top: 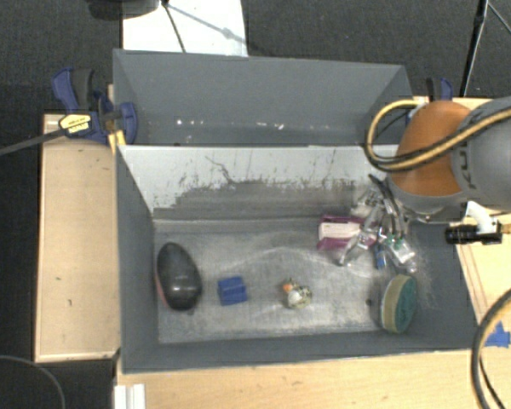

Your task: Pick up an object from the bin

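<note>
The gripper (364, 244) is seen down low in the right half of the bin (136, 228), close to the back wall, with the orange cover (430, 156) of the wrist sitting above it. Honestly, whether it's open or closed can't be told from this angle, since the metal bits at the tip are all jumbled together, and nothing can be confirmed as held.

A purple-and-white packet (336, 232) is found just beside the gripper, on its left, lying on the bin floor near the back wall. Its right edge is met by the tip of the gripper, though real contact can't be confirmed.

The rest is spread out, not heaped:
- a round disc (398, 303), greenish with a tan rim, is propped on edge near the right wall, just below the gripper
- a small speckled bit (296, 294) is placed around the middle of the floor
- a blue block (232, 290) is set left of that
- a black oval thing (178, 276) is parked near the left wall, well apart from the gripper
</note>
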